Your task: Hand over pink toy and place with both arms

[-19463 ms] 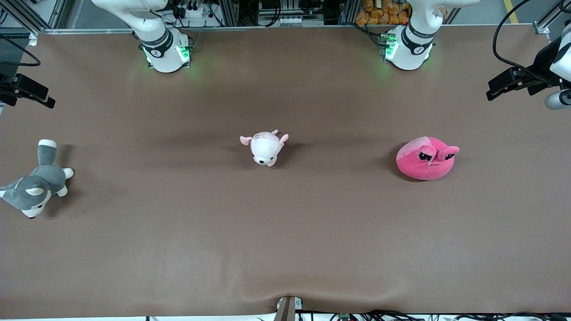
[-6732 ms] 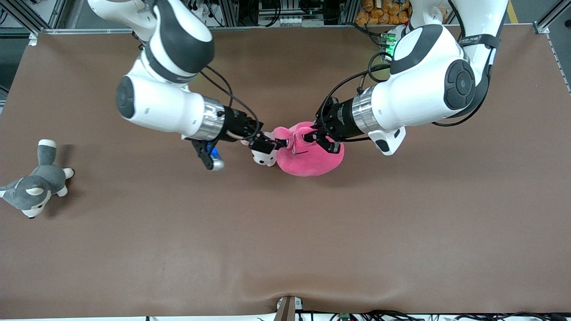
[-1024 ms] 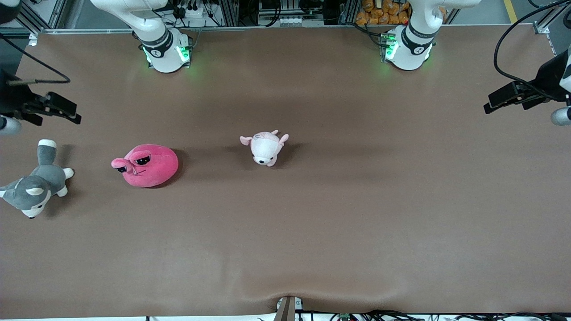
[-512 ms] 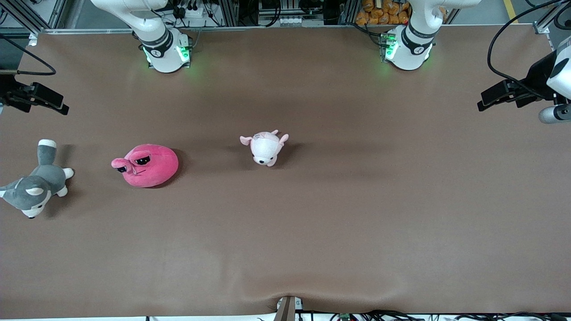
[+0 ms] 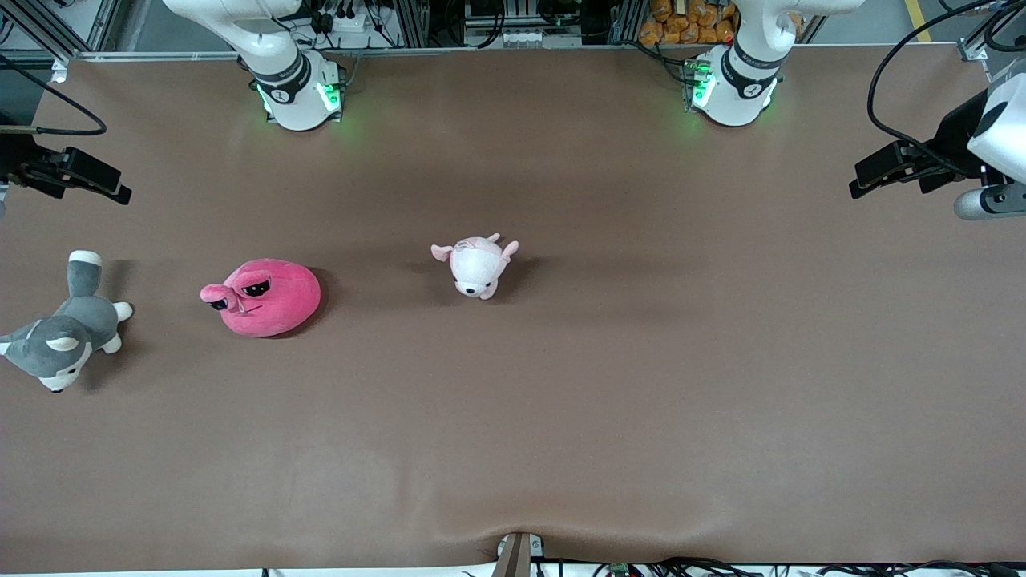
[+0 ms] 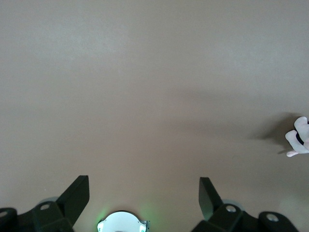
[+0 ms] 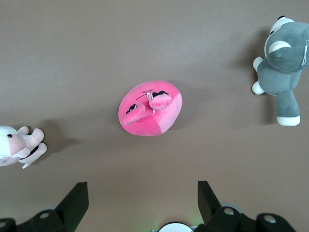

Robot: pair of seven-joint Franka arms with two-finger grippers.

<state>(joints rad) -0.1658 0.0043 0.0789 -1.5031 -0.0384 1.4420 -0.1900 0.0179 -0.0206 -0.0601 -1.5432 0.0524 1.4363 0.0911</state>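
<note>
- The round hot-pink plush toy (image 5: 262, 297) lies on the brown table (image 5: 561, 401), between the grey-and-white plush dog (image 5: 60, 336) and the pale pink-and-white plush animal (image 5: 476, 265).
- The right gripper (image 7: 140, 203) hangs released and empty over the table's right-arm end.
- The left gripper (image 6: 145, 195) waits spread apart and empty over the left-arm end.

- grey-and-white plush dog (image 5: 60, 340): one ear clipped by front view's edge
- pale pink-and-white plush (image 6: 299, 137): mostly cut off in left wrist view, partly in right wrist view
- both arms: bases and grippers show, upper links out of frame

High front camera facing the arms, both wrist cameras looking down from well up, sharing the table (image 5: 609, 385).
</note>
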